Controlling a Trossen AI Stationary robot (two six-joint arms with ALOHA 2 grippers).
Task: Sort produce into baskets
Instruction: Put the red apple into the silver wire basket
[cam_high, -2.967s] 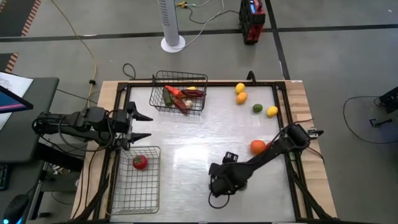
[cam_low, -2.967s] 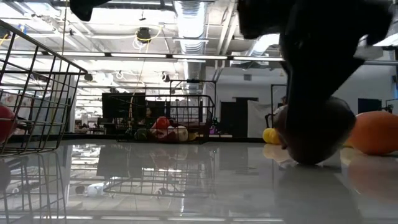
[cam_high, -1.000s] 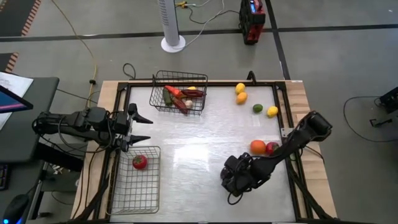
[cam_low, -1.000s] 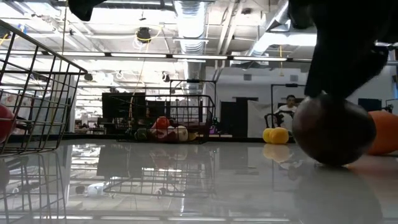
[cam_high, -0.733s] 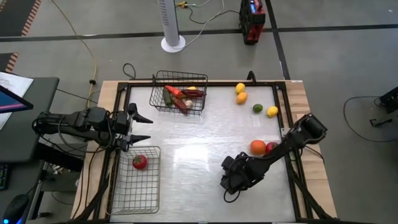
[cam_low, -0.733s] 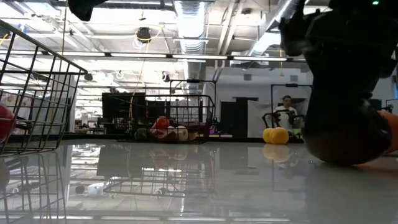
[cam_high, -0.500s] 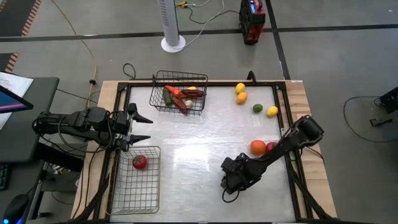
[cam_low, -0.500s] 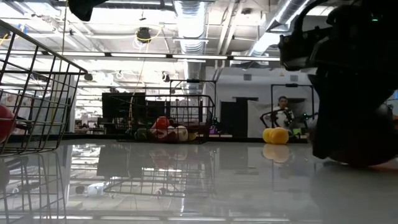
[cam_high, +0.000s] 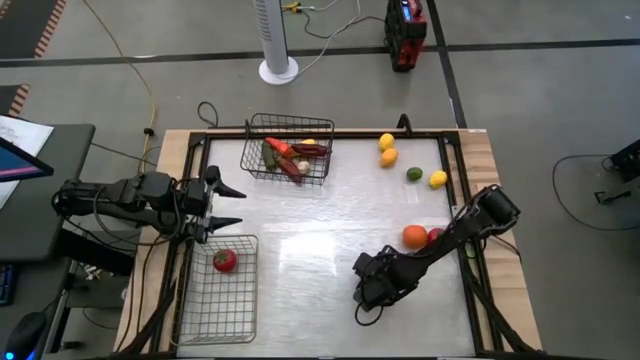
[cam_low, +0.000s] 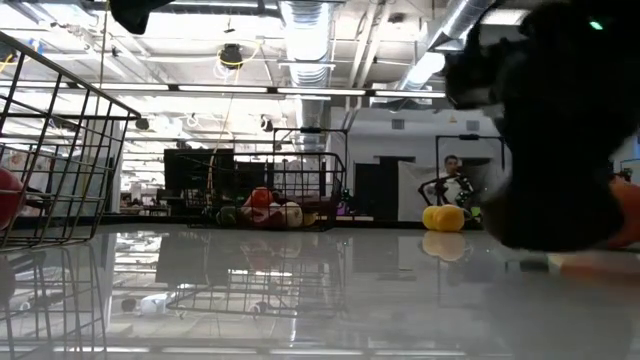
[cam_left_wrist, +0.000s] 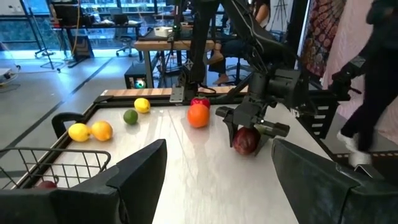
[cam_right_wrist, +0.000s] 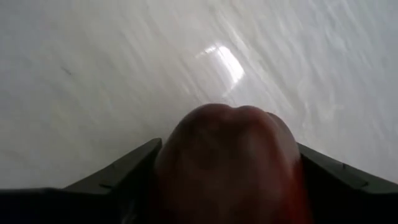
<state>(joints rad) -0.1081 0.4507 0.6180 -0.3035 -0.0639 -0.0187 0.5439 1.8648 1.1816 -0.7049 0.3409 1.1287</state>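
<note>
Left wrist view, round red fruit (cam_left_wrist: 246, 140), no long axis

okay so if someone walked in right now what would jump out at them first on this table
Probably the right gripper low over the table's near right part, its fingers around a dark red round fruit. Next, the far basket heaped with colourful produce, against the near left basket holding one red tomato.

Between my black right gripper (cam_left_wrist: 252, 126) fingers sits a dark red fruit (cam_left_wrist: 246, 140). The white table (cam_high: 330, 250) gleams pale. An orange (cam_high: 414, 236) glows beside a red fruit (cam_high: 436, 236); lemons (cam_high: 437, 179) are yellow, the lime (cam_high: 413, 173) green (baskets (cam_high: 222, 290) dark wire).
</note>
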